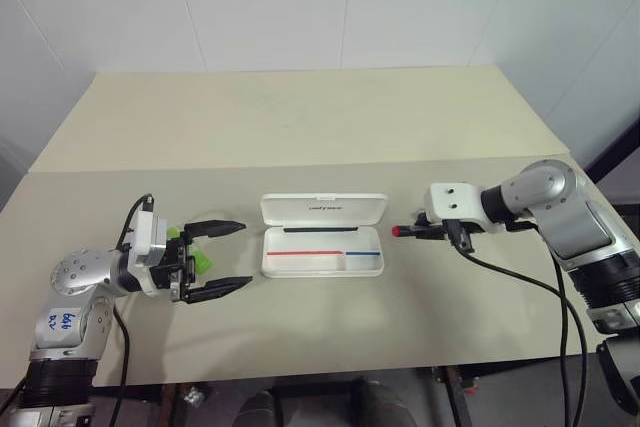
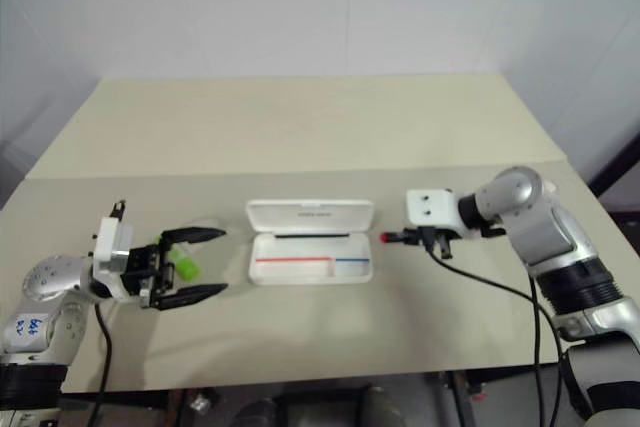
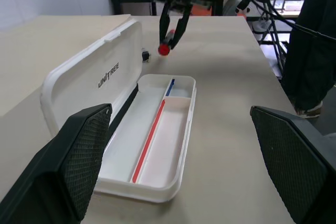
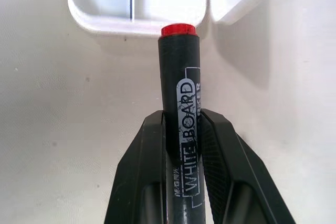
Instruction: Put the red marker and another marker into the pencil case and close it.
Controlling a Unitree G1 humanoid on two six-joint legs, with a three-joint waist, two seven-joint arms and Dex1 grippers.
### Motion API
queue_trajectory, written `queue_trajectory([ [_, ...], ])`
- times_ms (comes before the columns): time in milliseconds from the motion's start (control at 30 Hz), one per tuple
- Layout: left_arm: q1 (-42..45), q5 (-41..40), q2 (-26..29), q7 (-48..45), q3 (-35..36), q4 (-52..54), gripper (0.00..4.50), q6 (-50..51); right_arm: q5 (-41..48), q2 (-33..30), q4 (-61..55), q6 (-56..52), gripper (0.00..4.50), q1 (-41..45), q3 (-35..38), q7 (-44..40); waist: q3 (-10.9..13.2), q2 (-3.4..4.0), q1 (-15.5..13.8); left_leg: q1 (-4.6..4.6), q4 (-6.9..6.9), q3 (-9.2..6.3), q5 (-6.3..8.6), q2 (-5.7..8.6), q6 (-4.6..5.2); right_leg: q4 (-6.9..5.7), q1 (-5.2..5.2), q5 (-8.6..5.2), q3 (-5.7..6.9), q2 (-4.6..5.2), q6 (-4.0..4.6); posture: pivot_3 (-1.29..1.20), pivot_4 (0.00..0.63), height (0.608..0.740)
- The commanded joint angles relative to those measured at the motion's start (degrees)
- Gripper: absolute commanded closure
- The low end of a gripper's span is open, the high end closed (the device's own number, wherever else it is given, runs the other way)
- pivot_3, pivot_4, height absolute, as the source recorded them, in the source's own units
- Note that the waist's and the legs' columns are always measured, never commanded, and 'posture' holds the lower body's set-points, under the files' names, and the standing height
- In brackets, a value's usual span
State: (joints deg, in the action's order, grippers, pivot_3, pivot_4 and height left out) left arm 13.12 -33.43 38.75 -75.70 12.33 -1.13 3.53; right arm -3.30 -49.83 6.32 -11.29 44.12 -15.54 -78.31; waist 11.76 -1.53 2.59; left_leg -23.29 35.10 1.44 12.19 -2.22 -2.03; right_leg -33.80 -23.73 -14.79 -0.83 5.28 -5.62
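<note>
Your two head views look forward and down from above the near edge of the table [image 1: 300,117], taking in its whole top with the pencil case [image 1: 322,237] near the middle; the pair overlap almost entirely. Your left wrist view sits low beside the case's short end, looking level along its length, and close. Your right wrist view looks down steeply at the case's opposite end, very near. Both wrist views share the case's tray with the head views, from opposite ends.
</note>
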Motion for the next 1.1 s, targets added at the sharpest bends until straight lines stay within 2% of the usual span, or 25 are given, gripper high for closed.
queue_trajectory([
  [33, 1.1, 0.1, 0.0, -0.4, -0.2, 0.1, 0.00, -1.1, 3.8, 1.0, -7.8, -5.6, 3.93, 0.1, 3.4, 1.5, 0.0, 0.00, 0.0, 0.00, 0.00, 0.00, 0.00, 0.00, 0.00, 0.00, 0.00, 0.00, 0.00, 0.00, 0.00, 0.00, 0.150, 0.740],
  [167, 1.2, 0.0, -0.6, -0.3, -0.9, 0.5, 0.00, -1.2, 7.2, 5.8, -15.6, -14.3, 3.93, -0.4, 3.5, 5.2, 0.0, 0.00, 0.1, 0.01, 0.00, 0.00, 0.01, -0.09, -0.02, -0.02, 0.00, 0.00, 0.00, -0.06, 0.00, 0.00, 0.150, 0.740],
  [367, 0.2, -0.3, -0.4, 0.1, -1.0, 1.9, 0.00, -1.0, 4.7, 13.4, -20.5, -18.7, 3.93, -0.6, -1.8, 12.8, 0.0, 0.00, -0.3, 0.00, 0.01, 0.01, 0.06, -0.32, -0.10, -0.03, -0.02, 0.00, 0.01, -0.23, 0.02, 0.00, 0.150, 0.740],
  [700, -0.5, -0.5, 0.1, 1.0, -0.4, 2.9, 0.00, -0.6, -3.6, 21.7, -14.5, -14.3, 3.93, 3.7, -11.8, 19.9, 0.0, 0.00, -0.5, -0.01, 0.00, 0.02, 0.16, -0.63, -0.27, -0.08, -0.13, -0.07, -0.02, -0.59, 0.17, 0.00, 0.150, 0.740],
  [1100, -1.1, -0.7, 0.2, 2.6, 0.1, 3.8, 0.00, -0.4, -4.9, 25.1, -12.8, -15.4, 3.93, 5.0, -12.9, 20.5, 0.0, 0.00, -0.8, -0.02, -0.01, 0.03, 0.19, -0.69, -0.32, -0.10, -0.17, -0.08, -0.03, -0.65, 0.19, 0.00, 0.150, 0.740],
])
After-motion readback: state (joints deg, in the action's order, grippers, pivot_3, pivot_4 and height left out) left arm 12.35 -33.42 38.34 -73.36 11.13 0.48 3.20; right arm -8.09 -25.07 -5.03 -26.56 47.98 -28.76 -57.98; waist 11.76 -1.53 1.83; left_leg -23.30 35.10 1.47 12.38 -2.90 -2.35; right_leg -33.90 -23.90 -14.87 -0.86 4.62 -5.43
